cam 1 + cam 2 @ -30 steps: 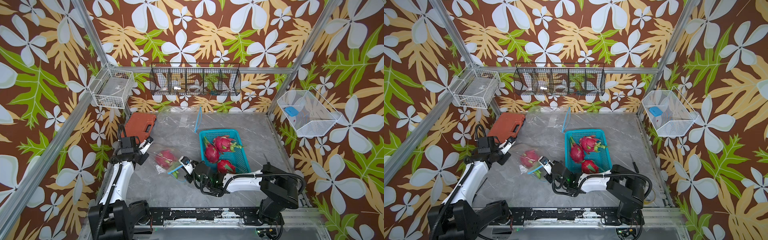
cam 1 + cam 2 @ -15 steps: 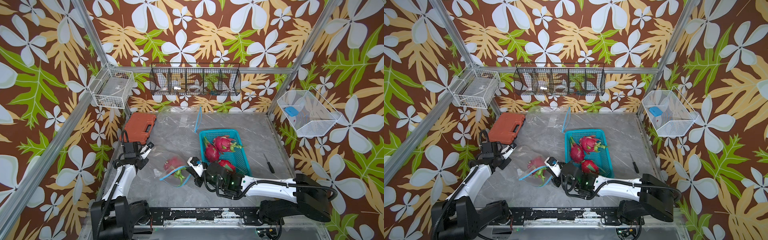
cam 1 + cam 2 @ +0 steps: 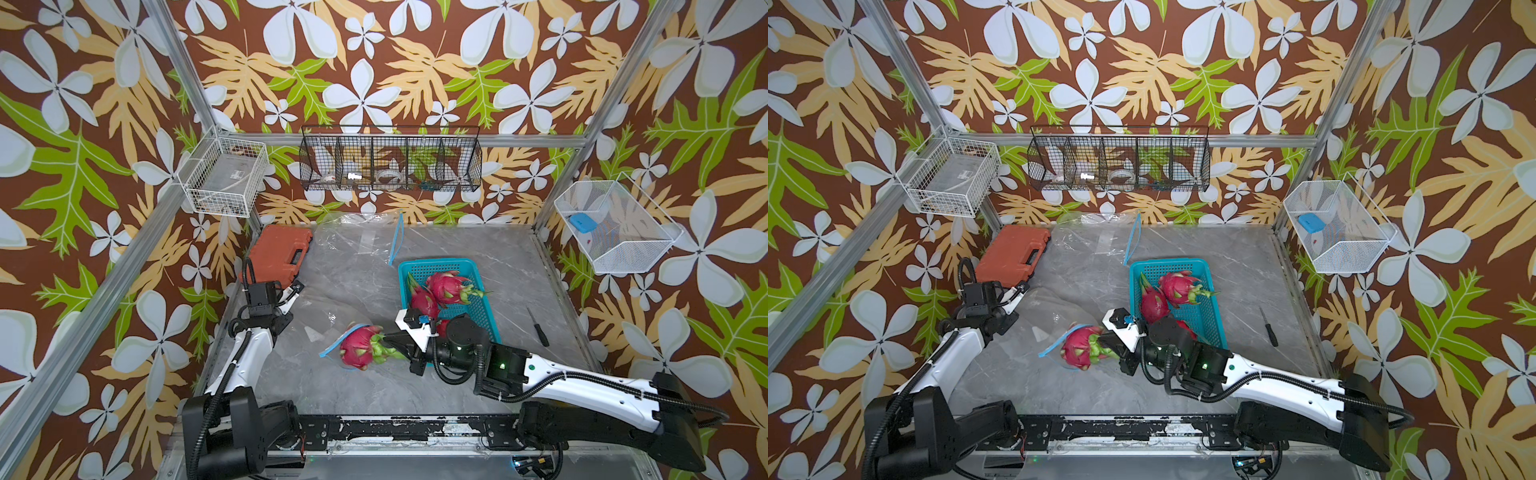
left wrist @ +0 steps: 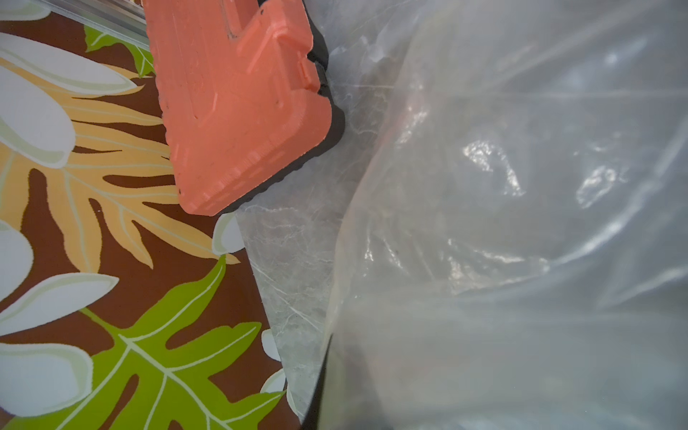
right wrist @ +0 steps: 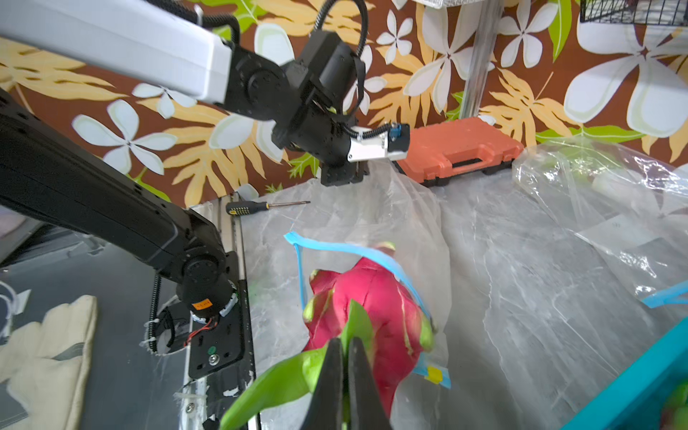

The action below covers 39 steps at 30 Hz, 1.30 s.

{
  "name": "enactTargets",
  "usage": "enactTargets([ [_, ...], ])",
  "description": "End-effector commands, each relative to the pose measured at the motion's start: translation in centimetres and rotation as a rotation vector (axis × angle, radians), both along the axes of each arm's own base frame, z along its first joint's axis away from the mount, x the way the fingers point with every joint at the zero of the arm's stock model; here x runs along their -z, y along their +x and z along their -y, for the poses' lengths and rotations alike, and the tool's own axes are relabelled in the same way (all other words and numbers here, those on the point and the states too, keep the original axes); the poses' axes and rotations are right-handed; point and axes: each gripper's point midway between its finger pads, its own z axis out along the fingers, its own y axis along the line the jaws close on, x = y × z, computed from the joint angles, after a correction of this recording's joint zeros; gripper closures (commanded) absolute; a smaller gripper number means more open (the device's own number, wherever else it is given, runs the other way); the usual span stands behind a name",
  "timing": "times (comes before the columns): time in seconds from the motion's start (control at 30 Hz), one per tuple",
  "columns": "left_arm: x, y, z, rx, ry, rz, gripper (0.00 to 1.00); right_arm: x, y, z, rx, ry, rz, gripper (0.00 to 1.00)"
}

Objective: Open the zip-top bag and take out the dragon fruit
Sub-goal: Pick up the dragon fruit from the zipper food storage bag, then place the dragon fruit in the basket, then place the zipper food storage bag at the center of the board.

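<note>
Bag (image 3: 332, 328): clear crinkled plastic, blue zip, mouth around my fruit (image 3: 358, 347).
Basket (image 3: 478, 309): teal mesh at 3 o'clock, three fruits.
My right end effector (image 5: 344, 376): clamped on green scale.
My left end effector (image 3: 296, 289): pinching bag.

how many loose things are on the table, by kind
dragon fruit: 4, one in the bag mouth, three in the basket
zip-top bags: 2
blue basket: 1
orange case: 1
screwdrivers: 2
total: at least 10
</note>
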Motion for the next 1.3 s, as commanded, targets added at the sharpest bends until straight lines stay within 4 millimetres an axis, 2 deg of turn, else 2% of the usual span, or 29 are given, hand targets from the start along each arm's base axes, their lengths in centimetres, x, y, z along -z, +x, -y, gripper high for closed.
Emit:
enactTargets([
  [0.0, -0.1, 0.2, -0.6, -0.013, 0.032, 0.014, 1.00, -2.9, -0.2, 0.7, -0.037, 0.096, -0.012, 1.00],
  [0.2, 0.9, -0.3, -0.5, -0.014, 0.027, -0.015, 1.00, -5.9, 2.3, 3.6, 0.021, 0.166, -0.022, 1.00],
  [0.43, 2.0, -0.8, -0.6, -0.007, 0.039, -0.042, 1.00, -8.2, 5.5, 8.0, 0.117, 0.228, -0.029, 1.00],
  [0.6, 2.4, -1.1, -0.3, 0.001, 0.025, -0.059, 1.00, -7.5, 9.6, 11.3, 0.290, 0.226, -0.033, 1.00],
  [0.87, 2.5, -1.8, 0.7, 0.015, -0.033, -0.072, 1.00, -7.0, 16.1, 13.9, 0.559, 0.194, 0.022, 1.00],
  [0.97, 2.8, -2.1, 1.0, 0.016, -0.054, -0.083, 1.00, -6.7, 18.8, 14.2, 0.619, 0.206, 0.026, 1.00],
  [1.1, 2.7, -2.5, 1.2, 0.019, -0.057, -0.082, 1.00, -5.7, 22.1, 13.3, 0.646, 0.184, 0.017, 1.00],
  [1.2, 2.2, -2.6, 1.2, 0.020, -0.053, -0.070, 1.00, -4.4, 23.5, 13.1, 0.671, 0.157, 0.005, 1.00],
  [1.27, 1.6, -2.7, 1.4, 0.026, -0.056, -0.053, 1.00, -3.5, 23.8, 13.4, 0.694, 0.141, -0.006, 1.00],
])
